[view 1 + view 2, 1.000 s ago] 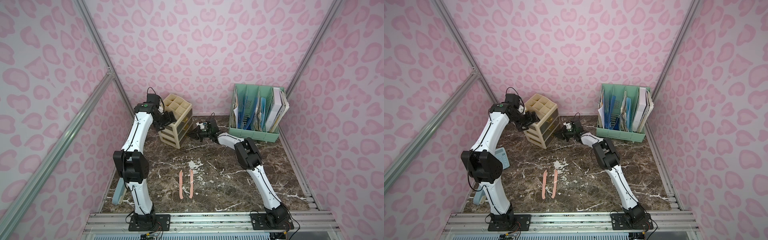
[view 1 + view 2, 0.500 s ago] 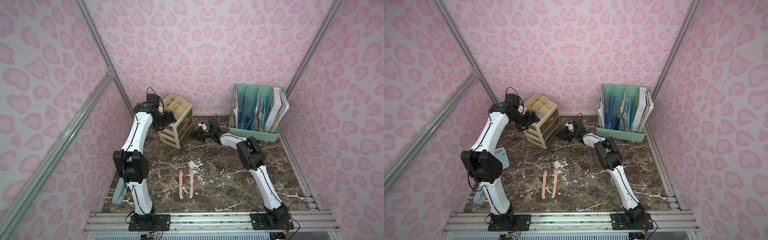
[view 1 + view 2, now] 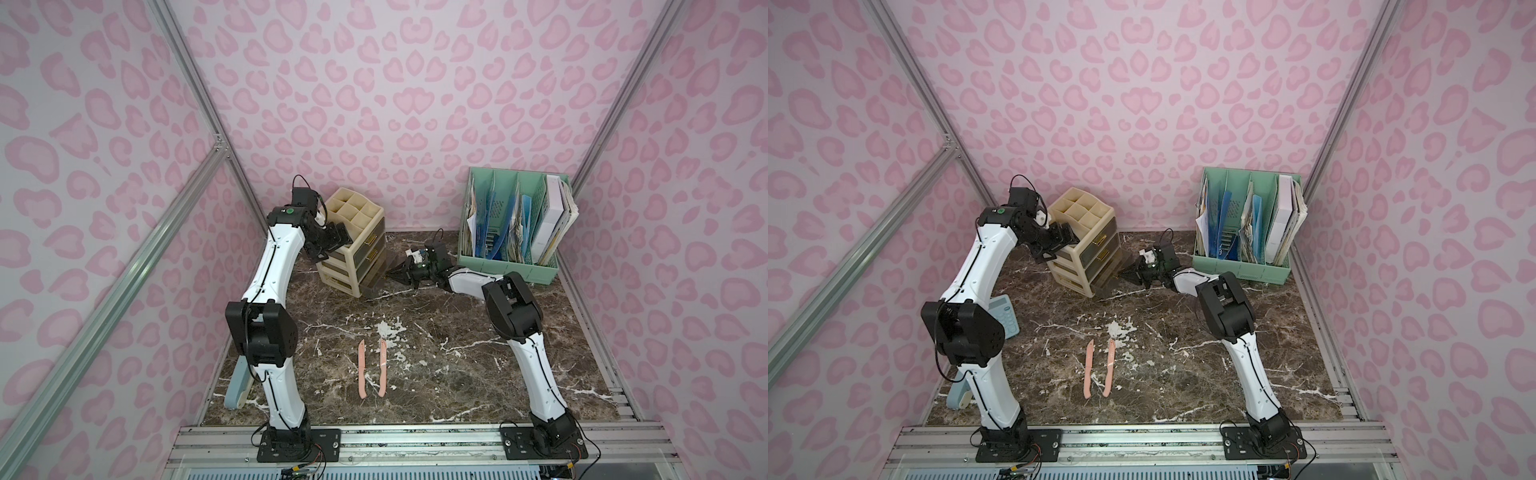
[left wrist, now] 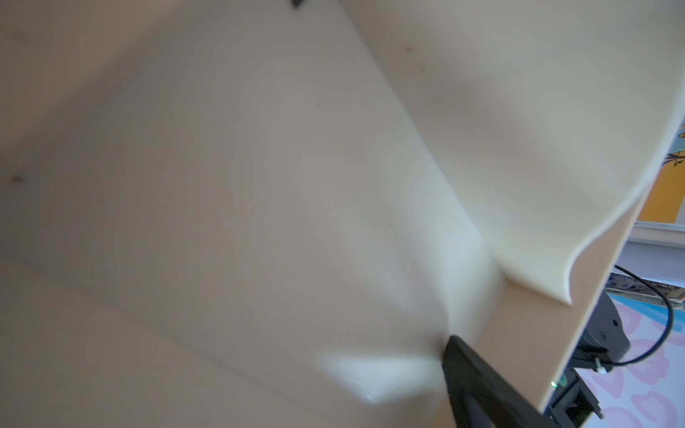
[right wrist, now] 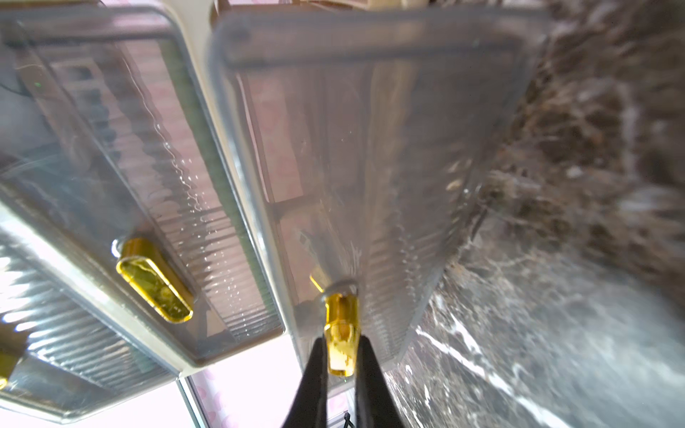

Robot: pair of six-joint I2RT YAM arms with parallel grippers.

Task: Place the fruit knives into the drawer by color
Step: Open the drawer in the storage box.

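Note:
Two salmon pink fruit knives [image 3: 362, 368] [image 3: 382, 368] lie side by side on the marble near the front, seen in both top views [image 3: 1089, 368]. The cream drawer unit [image 3: 357, 216] [image 3: 1084, 216] stands at the back left. Its bottom drawer [image 3: 376, 272] [image 5: 370, 148] is partly out. My right gripper [image 3: 392, 273] [image 3: 1125, 274] [image 5: 341, 355] is shut on that drawer's gold handle [image 5: 341, 333]. My left gripper [image 3: 332, 245] [image 3: 1059, 245] stands wide open against the unit's left side. One black finger [image 4: 478, 385] shows against the cream wall.
A green file rack [image 3: 511, 232] [image 3: 1241, 232] with books and folders stands at the back right. A teal calculator [image 3: 1003, 318] lies by the left arm, and a pale blue and beige object [image 3: 239, 384] leans at the front left. The middle drawer's handle [image 5: 154, 281] sits beside the held one.
My right arm has drawn back to the right with the handle in its grip, and the bottom drawer has slid further out. The left arm and the knives have not moved.

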